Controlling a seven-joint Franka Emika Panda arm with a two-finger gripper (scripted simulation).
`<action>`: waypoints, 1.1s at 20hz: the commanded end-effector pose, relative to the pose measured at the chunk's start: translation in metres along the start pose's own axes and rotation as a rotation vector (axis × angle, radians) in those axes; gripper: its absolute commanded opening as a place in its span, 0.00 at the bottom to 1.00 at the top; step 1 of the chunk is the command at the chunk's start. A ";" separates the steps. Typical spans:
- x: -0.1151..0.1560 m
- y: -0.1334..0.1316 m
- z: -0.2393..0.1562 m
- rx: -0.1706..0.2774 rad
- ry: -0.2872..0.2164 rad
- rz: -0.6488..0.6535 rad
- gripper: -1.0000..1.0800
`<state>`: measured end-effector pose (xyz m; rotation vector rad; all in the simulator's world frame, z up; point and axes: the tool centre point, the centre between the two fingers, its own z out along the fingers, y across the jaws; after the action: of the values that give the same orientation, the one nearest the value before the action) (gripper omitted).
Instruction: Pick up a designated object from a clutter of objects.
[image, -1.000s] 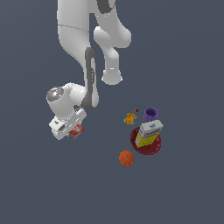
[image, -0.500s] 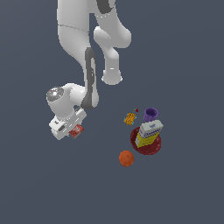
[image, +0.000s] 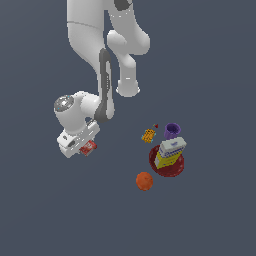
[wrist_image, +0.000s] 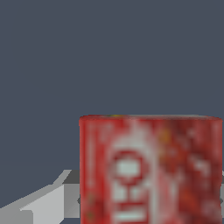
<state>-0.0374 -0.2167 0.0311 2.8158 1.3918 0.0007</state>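
In the exterior view, the white arm bends down on the exterior view's left, and its tool (image: 86, 146) sits low over the grey worktop (image: 210, 220). The small red box (image: 88, 147) peeks out from under the tool, partly hidden by it. It looks like the tool is pinching the box, but the fingers are too small to see here.

The other things are well apart from the box, on the exterior view's right. The yellow-and-white box (image: 170, 152) stands on the dark red plate (image: 175, 169). The purple cup (image: 172, 131) is just behind it. The tiny orange-yellow item (image: 148, 135) lies near the cup. The orange ball (image: 144, 181) sits alone, in front of the plate.

In the wrist view, the small red box fills much of the picture, with its white label facing the camera. 1 grey finger (wrist_image: 48, 202) shows beside the box and seems to touch it. The other finger is almost out of sight.

What could go wrong? The box might slip out if the tool holds only its edge. A fast lift could shake it loose. I cannot tell how firm the hold is.
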 end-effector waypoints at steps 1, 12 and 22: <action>0.003 -0.004 -0.010 -0.001 0.000 0.000 0.00; 0.027 -0.040 -0.084 0.000 0.001 0.000 0.00; 0.054 -0.079 -0.170 -0.001 -0.002 0.000 0.00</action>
<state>-0.0651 -0.1332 0.1875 2.8148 1.3912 0.0000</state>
